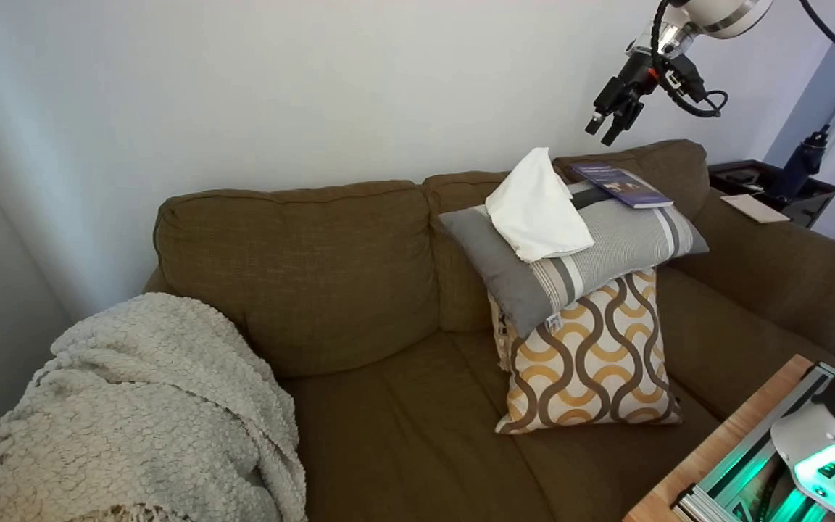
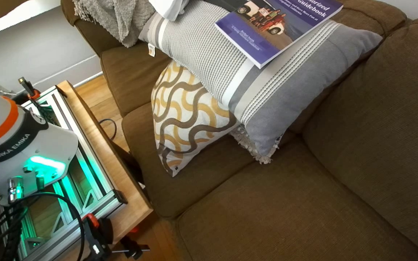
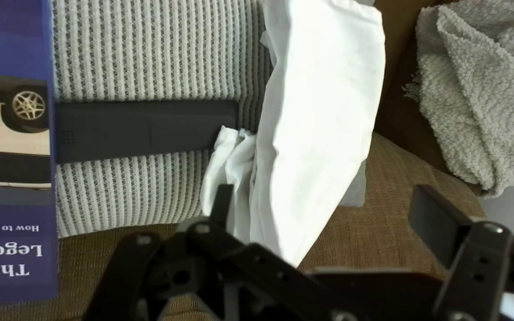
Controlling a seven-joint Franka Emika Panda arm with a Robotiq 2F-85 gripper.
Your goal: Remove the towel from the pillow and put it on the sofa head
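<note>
White cloth towel [image 1: 537, 206] lies draped over the grey striped fabric pillow [image 1: 628, 232]; the black gripper [image 1: 599, 135] hangs clear, spread wide. Approach stage, I'd judge; next, lower and pinch the towel.

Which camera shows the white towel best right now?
An exterior view: the towel shows whole, unblocked, on the gray pillow. The wrist view is closer but crops it at the top; an exterior view catches only part of the towel.
</note>
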